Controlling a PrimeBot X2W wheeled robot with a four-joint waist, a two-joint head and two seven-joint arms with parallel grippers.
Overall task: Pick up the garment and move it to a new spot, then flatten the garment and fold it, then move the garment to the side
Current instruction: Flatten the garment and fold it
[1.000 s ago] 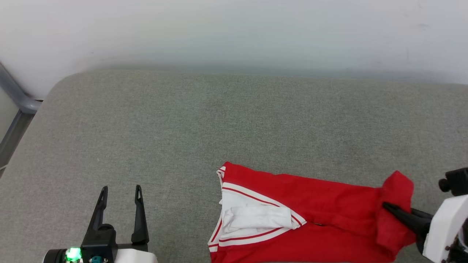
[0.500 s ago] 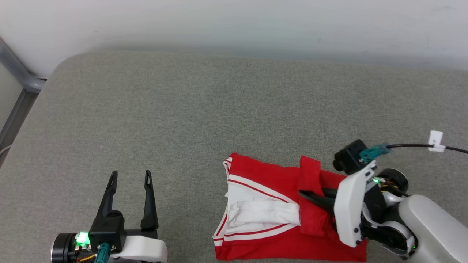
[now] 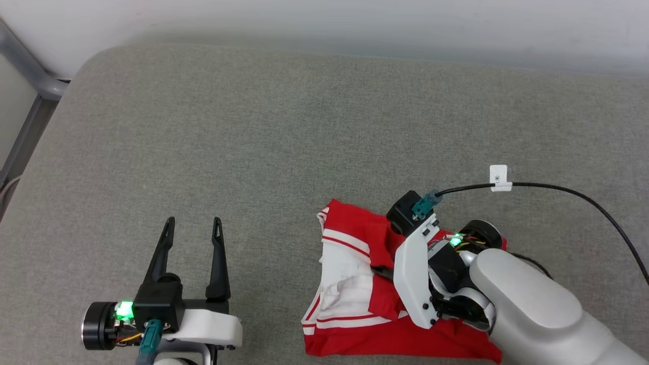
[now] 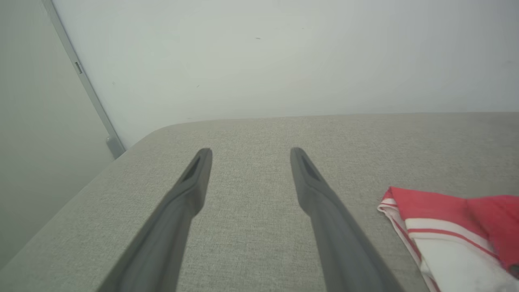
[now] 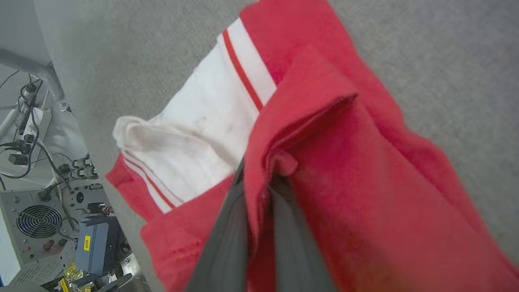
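Red garment [image 3: 355, 230] edge clamped in right gripper [image 3: 379, 271]; left gripper [image 3: 194, 223] apart, perhaps above cushion [image 3: 253, 126].

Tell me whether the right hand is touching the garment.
Touching. The right wrist view shows the right hand shut on a raised red fold of the garment, with the cloth pinched in its grip.

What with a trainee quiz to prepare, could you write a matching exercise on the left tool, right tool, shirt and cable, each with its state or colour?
Things:
1 left tool
2 right tool
3 shirt
4 cable

States or colours:
A black, with a white tag
B shut, pinching cloth
C red and white
D open, holding nothing

Pairs: 1-D, 2-B, 3-C, 4-A
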